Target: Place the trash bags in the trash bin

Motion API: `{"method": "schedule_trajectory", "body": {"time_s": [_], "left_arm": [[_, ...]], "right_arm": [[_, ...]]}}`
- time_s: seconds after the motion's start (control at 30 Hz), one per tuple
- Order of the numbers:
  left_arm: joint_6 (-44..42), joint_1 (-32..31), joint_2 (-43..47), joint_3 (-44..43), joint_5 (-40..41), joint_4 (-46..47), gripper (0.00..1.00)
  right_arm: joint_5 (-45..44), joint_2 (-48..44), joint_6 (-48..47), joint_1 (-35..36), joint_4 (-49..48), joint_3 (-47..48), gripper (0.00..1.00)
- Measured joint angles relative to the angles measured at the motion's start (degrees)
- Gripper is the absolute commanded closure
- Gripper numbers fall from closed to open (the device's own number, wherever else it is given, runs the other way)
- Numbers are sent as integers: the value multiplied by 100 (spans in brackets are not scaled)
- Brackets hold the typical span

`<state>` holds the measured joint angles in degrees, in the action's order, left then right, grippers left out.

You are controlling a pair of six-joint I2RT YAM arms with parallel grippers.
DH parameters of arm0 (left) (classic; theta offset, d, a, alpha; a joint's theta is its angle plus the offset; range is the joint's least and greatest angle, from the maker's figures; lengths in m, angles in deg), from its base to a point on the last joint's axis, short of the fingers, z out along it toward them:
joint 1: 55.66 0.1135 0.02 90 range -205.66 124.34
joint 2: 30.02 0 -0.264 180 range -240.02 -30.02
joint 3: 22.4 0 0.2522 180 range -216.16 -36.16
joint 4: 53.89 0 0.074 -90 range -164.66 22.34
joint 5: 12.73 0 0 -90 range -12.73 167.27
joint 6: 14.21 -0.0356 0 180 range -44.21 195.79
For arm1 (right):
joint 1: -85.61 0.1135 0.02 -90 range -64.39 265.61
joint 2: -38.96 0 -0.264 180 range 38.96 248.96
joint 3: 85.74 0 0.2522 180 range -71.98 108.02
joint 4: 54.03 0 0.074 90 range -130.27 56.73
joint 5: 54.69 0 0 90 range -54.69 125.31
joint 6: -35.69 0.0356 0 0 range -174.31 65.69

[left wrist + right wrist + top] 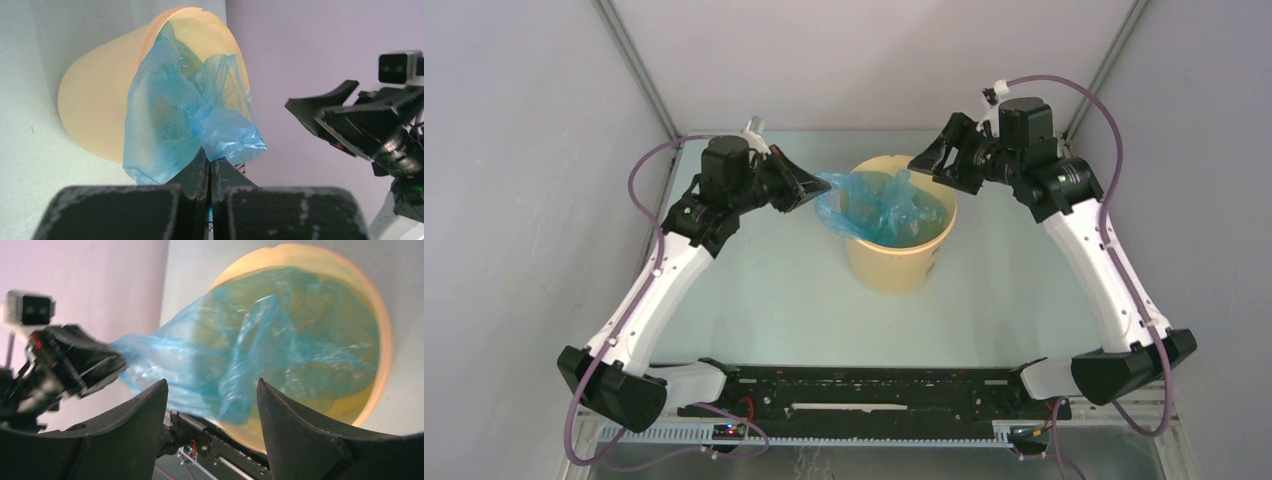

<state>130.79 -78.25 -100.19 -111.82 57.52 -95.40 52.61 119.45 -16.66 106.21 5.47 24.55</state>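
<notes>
Top view: a pale yellow round bucket (902, 250) with tapered sides stands upright at the middle of the pale green bench (774, 300). A thin, wrinkled, translucent light-blue plastic film bag (879, 205) lies bunched in its mouth. It spills over the left rim, and 1 corner stretches left to the left fingers (799, 185). These sit just left of the bucket's rim, pressed together on that corner. The right fingers (939, 160) hang near the upper right of the rim, spread apart and holding nothing. Dark printed lettering (931, 265) marks the bucket's lower right side, too small to read.

Left wrist view: the left fingers (195, 175) meet at bottom centre with no gap, pinching a fold of the light-blue plastic film bag (165, 120). The film rises from them and drapes across the mouth of the pale yellow round bucket (95, 100), which fills the upper left. The right fingers (325, 112) show at the right, apart from the bag.

Right wrist view: the 2 right fingers (135, 435) stand wide apart in the lower frame, with nothing between them. Beyond them the light-blue plastic film bag (280, 340) fills most of the pale yellow round bucket (382, 340) at upper right. A tail of film runs left to the left fingers (95, 367), which grip it.
</notes>
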Motion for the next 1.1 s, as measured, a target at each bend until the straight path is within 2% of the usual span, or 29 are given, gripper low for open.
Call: {"method": "schedule_trajectory", "body": {"time_s": [0.17,0.33,0.6,0.7,0.87,1.1], "left_arm": [[0,0,55,0,0,-7,97],[0,0,107,2,0,-42,86],[-22,0,330,177,11,-212,63],[-59,-39,452,254,66,-271,62],[-72,-216,498,343,151,-337,72],[-210,-282,61,162,240,-446,64]], "right_arm": [[39,-238,39,503,9,-50,28],[-243,-227,72,1058,122,-437,32],[-490,-227,151,1128,162,-734,33],[-531,-227,155,1163,155,-743,34],[-702,-186,101,1185,92,-769,41],[-1084,-13,-35,1185,0,-811,40]]}}
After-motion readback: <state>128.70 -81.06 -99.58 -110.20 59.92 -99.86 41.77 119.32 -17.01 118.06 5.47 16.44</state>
